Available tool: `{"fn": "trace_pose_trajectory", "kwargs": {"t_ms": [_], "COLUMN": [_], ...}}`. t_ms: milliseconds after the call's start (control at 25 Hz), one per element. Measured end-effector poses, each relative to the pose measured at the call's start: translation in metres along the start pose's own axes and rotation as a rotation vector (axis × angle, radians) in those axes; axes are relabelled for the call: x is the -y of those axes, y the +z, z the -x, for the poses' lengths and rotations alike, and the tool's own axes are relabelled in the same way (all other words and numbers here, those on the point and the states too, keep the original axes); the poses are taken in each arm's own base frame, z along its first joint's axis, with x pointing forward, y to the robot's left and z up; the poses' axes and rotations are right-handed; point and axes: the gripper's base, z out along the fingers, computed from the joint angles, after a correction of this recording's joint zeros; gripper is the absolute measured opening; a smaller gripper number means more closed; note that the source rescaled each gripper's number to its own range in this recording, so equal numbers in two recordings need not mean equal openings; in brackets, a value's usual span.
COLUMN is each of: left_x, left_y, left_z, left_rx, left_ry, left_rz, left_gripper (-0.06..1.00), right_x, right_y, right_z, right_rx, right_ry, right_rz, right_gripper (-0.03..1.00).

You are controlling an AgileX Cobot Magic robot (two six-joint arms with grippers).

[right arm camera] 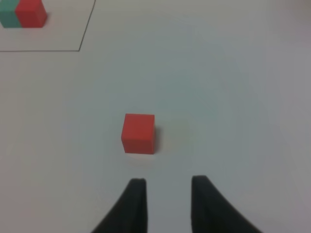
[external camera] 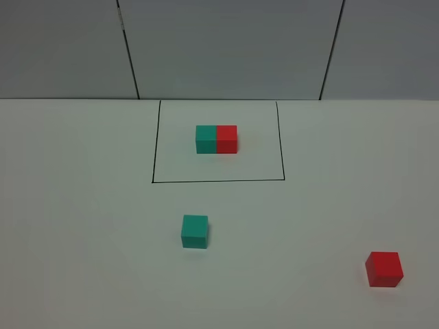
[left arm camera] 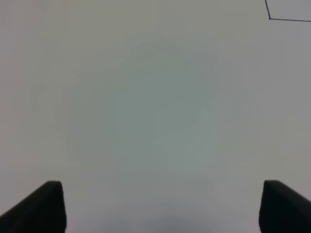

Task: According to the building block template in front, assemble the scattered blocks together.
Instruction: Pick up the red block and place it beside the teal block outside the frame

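My left tool (left arm camera: pixel 163 187): wide, holding nothing, over bare desk (external camera: pixel 68 205). My right tool (right arm camera: pixel 168 180): narrow, drawn together, holding nothing. The loose red cube (right arm camera: pixel 139 134) sits just ahead of my tips, not touching. High view: template pair (external camera: pixel 216 139), teal and red joined, at 12 o'clock on the desk inside the black rectangle (external camera: pixel 218 181). Loose teal cube (external camera: pixel 195 231) at 6 o'clock of the pair, outside the rectangle. Loose red cube at 4 o'clock, well apart from both.
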Motion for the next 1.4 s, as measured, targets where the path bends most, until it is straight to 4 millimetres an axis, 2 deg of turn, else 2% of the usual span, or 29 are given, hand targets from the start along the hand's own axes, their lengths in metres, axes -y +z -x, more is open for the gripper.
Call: {"fn": "trace_pose_trajectory", "kwargs": {"t_ms": [280, 1400], "left_x": [-0.0007, -0.0045], "left_y": [-0.0052, -0.0053], "left_z": [-0.009, -0.0089], "left_rx": [0.047, 0.049], "left_ry": [0.001, 0.005], "left_rz": [0.003, 0.045], "left_gripper": [0.93, 0.93], "right_x": [0.0, 0.0], "right_y": [0.0, 0.0], "right_z": [0.0, 0.0], "right_rx": [0.0, 0.0], "right_ry": [0.0, 0.0], "right_rz": [0.0, 0.0], "right_gripper": [0.0, 0.0]}}
